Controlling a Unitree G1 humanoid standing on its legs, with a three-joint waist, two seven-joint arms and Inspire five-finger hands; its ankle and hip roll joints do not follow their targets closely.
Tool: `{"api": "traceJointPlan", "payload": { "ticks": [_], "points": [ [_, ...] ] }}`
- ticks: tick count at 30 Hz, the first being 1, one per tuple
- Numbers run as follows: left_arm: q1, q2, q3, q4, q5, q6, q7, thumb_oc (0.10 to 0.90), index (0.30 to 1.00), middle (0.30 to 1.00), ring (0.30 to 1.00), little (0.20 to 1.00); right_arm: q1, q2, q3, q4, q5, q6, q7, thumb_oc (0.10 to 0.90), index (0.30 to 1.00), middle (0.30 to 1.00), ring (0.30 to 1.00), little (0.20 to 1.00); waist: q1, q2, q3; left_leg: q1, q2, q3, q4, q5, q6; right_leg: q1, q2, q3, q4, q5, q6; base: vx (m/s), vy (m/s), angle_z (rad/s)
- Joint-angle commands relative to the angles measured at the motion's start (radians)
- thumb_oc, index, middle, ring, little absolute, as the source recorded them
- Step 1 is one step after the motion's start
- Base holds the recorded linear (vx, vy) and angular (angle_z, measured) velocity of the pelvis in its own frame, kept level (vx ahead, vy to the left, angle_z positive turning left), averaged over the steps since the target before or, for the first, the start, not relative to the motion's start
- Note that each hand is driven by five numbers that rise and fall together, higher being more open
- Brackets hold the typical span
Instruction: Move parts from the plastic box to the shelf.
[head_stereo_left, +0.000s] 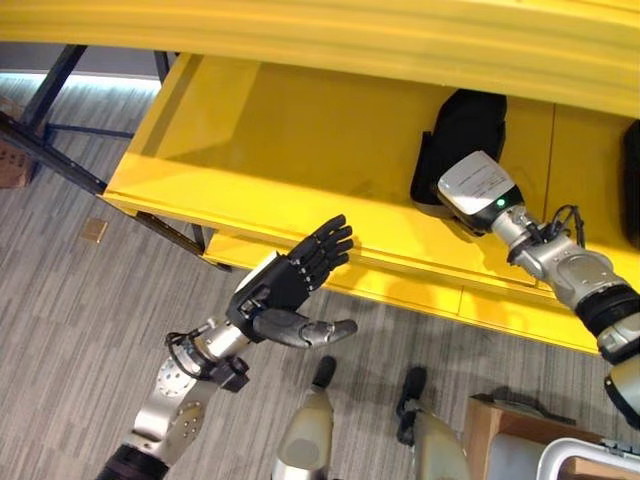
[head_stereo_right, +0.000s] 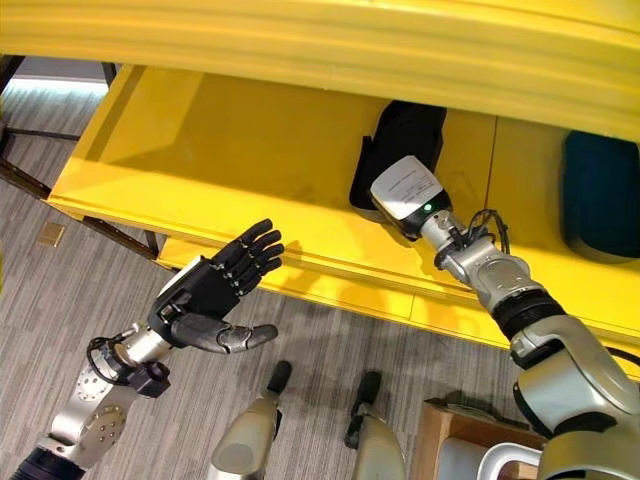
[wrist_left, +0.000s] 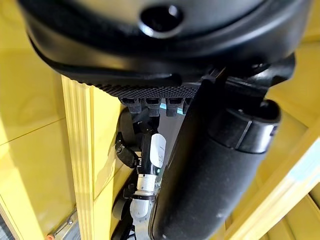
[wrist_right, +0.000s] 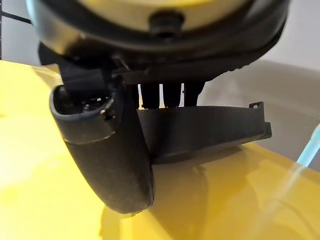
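Nearest to me, low by the robot, a corner of the plastic box (head_stereo_left: 580, 458) shows at the lower right, beside a cardboard box (head_stereo_left: 490, 420) on the grey floor.

A little further out, the left hand (head_stereo_left: 285, 285) hangs in the air just in front of the lip of the yellow shelf (head_stereo_left: 300, 140). Its fingers are straight and spread, the thumb held out to the side, and it carries nothing.

Further in, the right hand (wrist_right: 115, 150) reaches deep onto the shelf. In its own wrist view the thumb and the fingers lie on either side of a black plastic part (wrist_right: 210, 132), a flat curved piece whose lower edge rests on or just above the yellow surface. From the head views the part (head_stereo_right: 405, 145) lies near the back of the shelf, left of a divider; a dark teal object (head_stereo_right: 600, 195) sits in the next bay.

I judge the part is being set down. The risk is in the release: if the fingers snag the thin rim as they open, the part could be dragged toward the edge or tipped. The arm also crosses the front lip closely and could knock it.
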Motion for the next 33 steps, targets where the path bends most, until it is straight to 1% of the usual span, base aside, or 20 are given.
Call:
{"api": "traceJointPlan", "payload": {
  "ticks": [1,2,3,6,11,13,17,20,23,26,29,30,31,33],
  "points": [
    [0.003,0.044,0.037,-0.172,-0.052,-0.073,-0.033,0.9,1.0,1.0,1.0,1.0,-0.036,-0.118,0.041,0.047,0.017,0.135,0.058,0.9,1.0,1.0,1.0,1.0,-0.014,-0.029,-0.06,-0.021,-0.013,0.051,-0.016,0.054,0.049,0.092,0.018,0.034,0.083,-0.144,-0.003,0.0,0.0,0.0],
    [0.002,0.043,0.036,-0.171,-0.05,-0.072,-0.035,0.9,1.0,1.0,1.0,1.0,-0.034,-0.118,0.039,0.048,0.015,0.142,0.066,0.9,1.0,1.0,1.0,1.0,-0.014,-0.029,-0.061,-0.019,-0.013,0.052,-0.017,0.053,0.05,0.094,0.019,0.035,0.081,-0.143,-0.003,0.0,0.0,0.0],
    [0.0,0.041,0.037,-0.171,-0.046,-0.07,-0.04,0.9,1.0,1.0,1.0,1.0,-0.027,-0.115,0.037,0.059,0.016,0.164,0.076,0.9,1.0,1.0,1.0,1.0,-0.016,-0.031,-0.064,-0.016,-0.012,0.054,-0.017,0.053,0.049,0.097,0.019,0.038,0.077,-0.142,-0.003,0.0,0.0,0.0],
    [-0.001,0.042,0.038,-0.173,-0.051,-0.069,-0.038,0.9,1.0,1.0,1.0,1.0,-0.02,-0.114,0.03,0.077,0.005,0.171,0.096,0.9,1.0,1.0,1.0,1.0,-0.019,-0.032,-0.069,-0.01,-0.011,0.057,-0.019,0.053,0.048,0.104,0.02,0.044,0.07,-0.138,-0.001,0.0,0.0,0.0],
    [0.0,0.041,0.045,-0.171,-0.052,-0.072,-0.041,0.9,1.0,1.0,1.0,1.0,-0.013,-0.116,0.022,0.087,0.005,0.208,0.132,0.9,1.0,1.0,1.0,1.0,-0.023,-0.034,-0.071,-0.002,-0.01,0.061,-0.024,0.052,0.049,0.112,0.019,0.05,0.063,-0.135,0.002,-0.01,0.008,-0.06],
    [0.006,0.039,0.051,-0.172,-0.055,-0.07,-0.048,0.9,1.0,1.0,1.0,1.0,0.004,-0.115,0.006,0.098,-0.007,0.221,0.115,0.9,1.0,1.0,1.0,1.0,-0.026,-0.035,-0.075,0.003,-0.009,0.064,-0.027,0.05,0.049,0.117,0.019,0.054,0.058,-0.134,0.003,0.0,0.014,-0.06],
    [0.008,0.039,0.054,-0.177,-0.056,-0.064,-0.044,0.9,1.0,1.0,1.0,1.0,0.023,-0.115,-0.009,0.093,0.018,0.209,0.102,0.9,1.0,1.0,1.0,1.0,-0.03,-0.035,-0.079,0.01,-0.008,0.067,-0.031,0.05,0.049,0.122,0.017,0.056,0.053,-0.133,0.005,0.0,0.0,0.0],
    [0.008,0.033,0.056,-0.176,-0.052,-0.064,-0.042,0.9,1.0,1.0,1.0,1.0,0.032,-0.11,-0.021,0.067,0.002,0.194,0.102,0.9,1.0,1.0,1.0,1.0,-0.036,-0.035,-0.08,0.012,-0.008,0.07,-0.032,0.049,0.049,0.124,0.018,0.062,0.048,-0.13,0.007,0.0,0.0,0.0],
    [0.011,0.028,0.06,-0.179,-0.048,-0.066,-0.035,0.9,1.0,1.0,1.0,1.0,0.058,-0.104,-0.035,0.036,0.033,0.202,0.11,0.9,1.0,1.0,1.0,1.0,-0.042,-0.036,-0.082,0.017,-0.007,0.073,-0.037,0.049,0.05,0.127,0.02,0.068,0.043,-0.129,0.007,0.0,0.0,0.0],
    [0.013,0.023,0.064,-0.181,-0.045,-0.068,-0.027,0.9,1.0,1.0,1.0,1.0,0.081,-0.093,-0.053,-0.004,0.054,0.19,0.122,0.9,1.0,1.0,1.0,1.0,-0.05,-0.036,-0.085,0.025,-0.005,0.077,-0.044,0.05,0.05,0.132,0.02,0.072,0.036,-0.127,0.008,0.0,0.0,0.0],
    [0.02,0.014,0.073,-0.187,-0.04,-0.062,-0.023,0.9,1.0,1.0,1.0,1.0,0.109,-0.088,-0.074,-0.045,0.088,0.178,0.129,0.9,1.0,1.0,1.0,1.0,-0.057,-0.036,-0.087,0.03,-0.004,0.081,-0.047,0.051,0.05,0.136,0.019,0.075,0.035,-0.127,0.008,-0.01,0.019,-0.06],
    [0.023,0.013,0.074,-0.188,-0.039,-0.062,-0.024,0.9,1.0,1.0,1.0,1.0,0.12,-0.085,-0.082,-0.055,0.107,0.176,0.131,0.9,1.0,1.0,1.0,1.0,-0.059,-0.037,-0.088,0.031,-0.004,0.081,-0.047,0.05,0.05,0.137,0.019,0.076,0.034,-0.127,0.008,-0.01,0.015,-0.11],
    [0.027,0.011,0.078,-0.191,-0.042,-0.058,-0.026,0.9,1.0,1.0,1.0,1.0,0.135,-0.079,-0.099,-0.075,0.154,0.175,0.141,0.9,1.0,1.0,1.0,1.0,-0.062,-0.037,-0.09,0.033,-0.003,0.083,-0.047,0.05,0.05,0.137,0.019,0.078,0.036,-0.127,0.008,0.0,0.018,-0.1],
    [0.032,0.005,0.081,-0.195,-0.037,-0.054,-0.026,0.9,1.0,1.0,1.0,1.0,0.157,-0.069,-0.121,-0.103,0.184,0.174,0.15,0.9,1.0,1.0,1.0,1.0,-0.068,-0.036,-0.092,0.037,-0.001,0.086,-0.049,0.05,0.05,0.14,0.019,0.081,0.035,-0.128,0.009,0.0,0.01,-0.04]
  ]
}}
